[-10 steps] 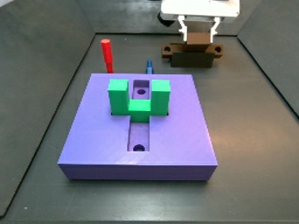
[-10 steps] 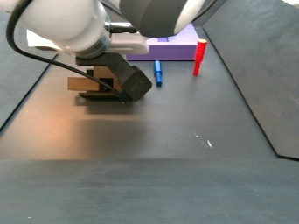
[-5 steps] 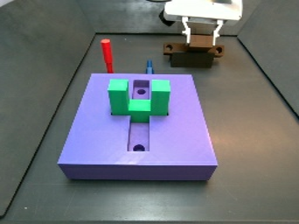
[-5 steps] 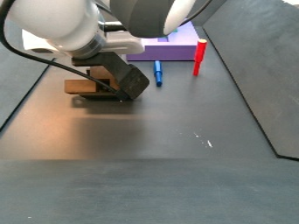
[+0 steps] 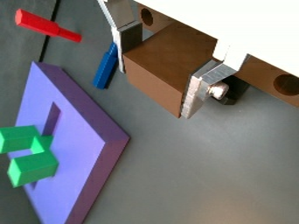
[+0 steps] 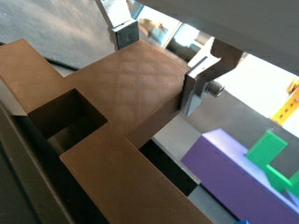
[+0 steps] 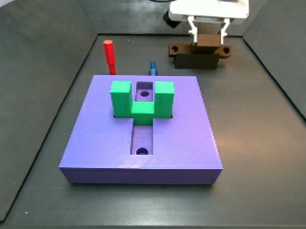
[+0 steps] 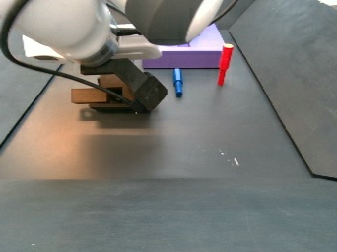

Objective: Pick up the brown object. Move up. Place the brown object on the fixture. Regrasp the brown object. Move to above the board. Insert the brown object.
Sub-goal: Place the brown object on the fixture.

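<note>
Over the fixture (image 7: 198,59) — claw (image 5: 170,73) pinching the brown object (image 5: 166,68), board (image 7: 143,130) well apart

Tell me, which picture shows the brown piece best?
A wrist view shows the brown object best: it fills the picture, with the tool straddling one end. Another wrist view shows one brown end between the fingers. In one side view it sits on the fixture; in another only its tip shows.

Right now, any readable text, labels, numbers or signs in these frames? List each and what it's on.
None readable in any view.
The board, the green block, the fixture, the red peg and the brown object between the fingers of the gripper, at the fixture, all show plain unmarked surfaces.
</note>
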{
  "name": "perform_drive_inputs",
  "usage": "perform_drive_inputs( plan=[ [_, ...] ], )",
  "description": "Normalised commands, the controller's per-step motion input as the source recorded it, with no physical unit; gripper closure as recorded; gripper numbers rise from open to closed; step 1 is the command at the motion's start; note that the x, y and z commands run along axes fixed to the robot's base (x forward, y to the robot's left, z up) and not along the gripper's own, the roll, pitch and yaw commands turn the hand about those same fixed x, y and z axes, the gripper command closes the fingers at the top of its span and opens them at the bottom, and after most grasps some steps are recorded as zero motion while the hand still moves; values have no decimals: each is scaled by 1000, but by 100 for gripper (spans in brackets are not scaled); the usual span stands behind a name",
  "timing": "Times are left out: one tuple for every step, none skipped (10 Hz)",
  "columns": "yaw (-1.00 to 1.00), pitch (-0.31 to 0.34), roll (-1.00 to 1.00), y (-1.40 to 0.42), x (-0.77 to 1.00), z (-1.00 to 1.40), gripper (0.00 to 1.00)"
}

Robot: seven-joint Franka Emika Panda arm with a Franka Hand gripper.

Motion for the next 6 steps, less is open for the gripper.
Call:
perform_drive_inputs(
  plan=[
    [-77,0,-574,83,217,0,100],
    [-69,0,-529,77,177,0,100],
    [-57,0,-351,97,183,0,100],
    [-74,0,-300,131,160,-11,100],
    [-97,0,-283,151,163,-26,100],
    [-94,0,-240,163,129,-49,100]
  ],
)
